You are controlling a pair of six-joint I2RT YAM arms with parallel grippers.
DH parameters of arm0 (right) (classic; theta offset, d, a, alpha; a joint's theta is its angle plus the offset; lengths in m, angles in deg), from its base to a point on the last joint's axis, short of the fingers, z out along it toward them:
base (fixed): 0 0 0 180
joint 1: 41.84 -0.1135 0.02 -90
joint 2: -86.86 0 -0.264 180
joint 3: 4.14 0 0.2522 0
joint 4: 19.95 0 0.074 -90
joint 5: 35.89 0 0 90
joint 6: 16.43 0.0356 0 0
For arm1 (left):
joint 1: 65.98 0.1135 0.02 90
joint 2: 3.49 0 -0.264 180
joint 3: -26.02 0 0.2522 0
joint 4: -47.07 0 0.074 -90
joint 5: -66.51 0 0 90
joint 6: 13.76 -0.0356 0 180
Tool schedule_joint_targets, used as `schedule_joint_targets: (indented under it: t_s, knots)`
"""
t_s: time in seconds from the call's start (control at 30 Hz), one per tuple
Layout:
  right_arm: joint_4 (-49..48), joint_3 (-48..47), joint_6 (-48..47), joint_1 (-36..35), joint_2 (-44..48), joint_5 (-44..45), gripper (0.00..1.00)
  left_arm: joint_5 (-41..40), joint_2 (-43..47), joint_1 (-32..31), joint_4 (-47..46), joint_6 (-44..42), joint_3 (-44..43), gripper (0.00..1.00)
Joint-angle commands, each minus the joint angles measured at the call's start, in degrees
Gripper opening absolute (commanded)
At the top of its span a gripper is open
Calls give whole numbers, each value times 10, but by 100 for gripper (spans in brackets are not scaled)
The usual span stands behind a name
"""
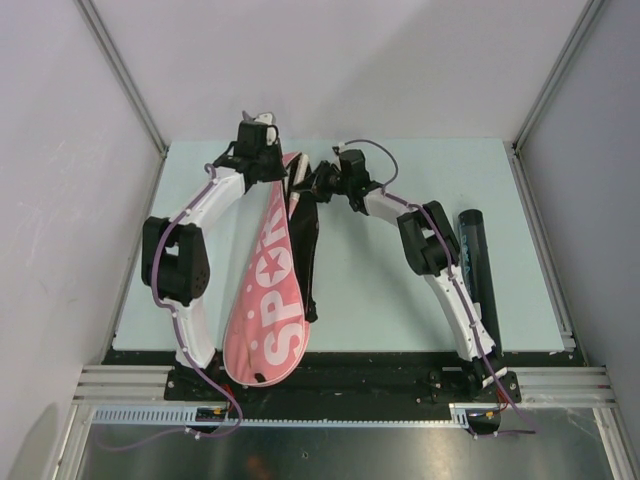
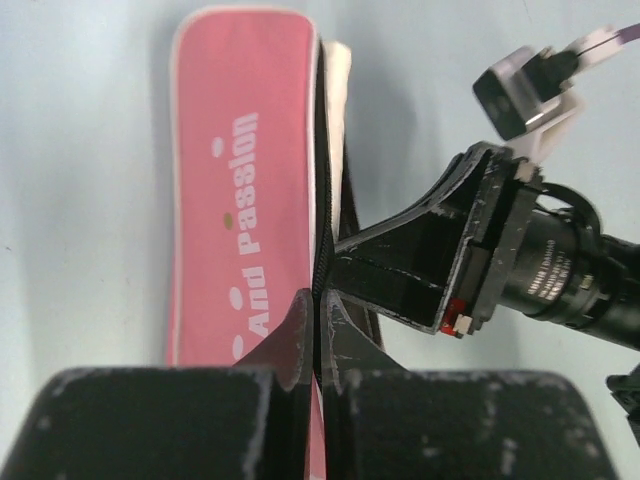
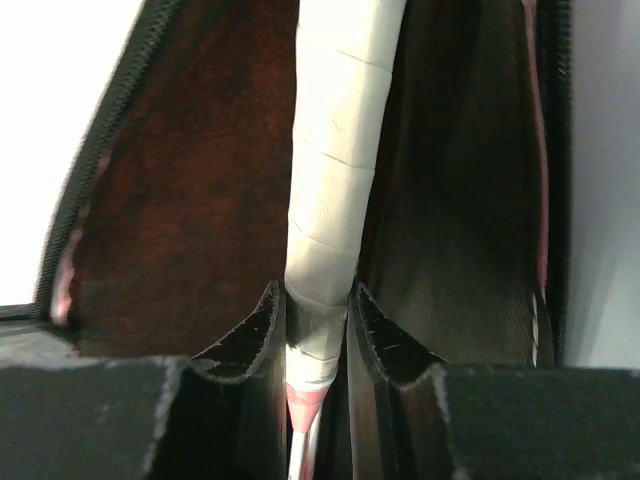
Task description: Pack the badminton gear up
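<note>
The pink racket-shaped bag (image 1: 268,300) with white lettering lies lengthwise on the table, its narrow end at the back and its zip open on a dark lining (image 3: 180,200). My left gripper (image 1: 282,165) is shut on the bag's black zip edge (image 2: 318,250), as the left wrist view (image 2: 318,305) shows. My right gripper (image 1: 310,185) is inside the opening, shut on a racket's white wrapped handle (image 3: 335,150); the right wrist view (image 3: 317,300) shows the grip. The racket heads are hidden. The dark tube (image 1: 473,262) lies at the right. No shuttlecocks are in view.
The pale green table top (image 1: 400,300) ends at a black rail along the near edge (image 1: 380,368). Grey walls with metal posts close in the left, back and right. The right arm's links (image 1: 430,245) stand next to the tube.
</note>
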Motion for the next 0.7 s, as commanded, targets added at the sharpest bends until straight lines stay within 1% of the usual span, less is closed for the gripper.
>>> schedule_joint_targets:
  t_s: [0.0,0.07,0.1,0.23,0.27,0.33,0.37,0.4,0.43,0.47,0.5,0.53,0.57,0.6,0.63,0.67]
  knots:
    - [11,24,-53,-27,33,-95,11,10,43,-8,-131,-11,-46,0]
    - [-3,2,-45,-37,9,-114,8,29,24,-10,-131,-9,-59,0]
    - [1,-9,-35,-40,0,-122,4,42,22,-14,-131,-7,-68,0]
    - [16,-71,-40,-48,-34,-121,6,70,15,-24,-130,-4,-78,0]
    - [29,-112,-39,-46,-42,-116,7,79,15,-24,-130,3,-76,0]
    - [62,-162,-47,-42,-78,-101,19,80,22,-25,-129,11,-62,0]
    - [72,-211,-48,-38,-94,-100,25,85,27,-24,-129,11,-58,0]
    - [81,-229,-48,-29,-112,-128,34,88,29,-23,-127,7,-53,0]
    - [123,-235,-68,-24,-106,-137,38,84,31,-19,-127,10,-48,0]
    - [149,-191,-90,-18,-88,-135,43,86,37,-8,-127,13,-41,0]
    - [156,-142,-111,-10,-23,-135,53,89,38,-1,-126,22,-32,0]
    - [169,-99,-167,-7,14,-128,59,92,36,5,-128,26,-28,0]
    - [188,-62,-201,-5,50,-96,68,95,35,14,-127,31,-26,0]
    - [209,-1,-232,-1,116,-84,73,96,32,18,-126,35,-24,0]
    - [240,22,-271,3,140,-78,74,98,29,20,-128,36,-25,0]
    - [249,53,-278,9,170,-77,77,102,26,23,-126,35,-28,0]
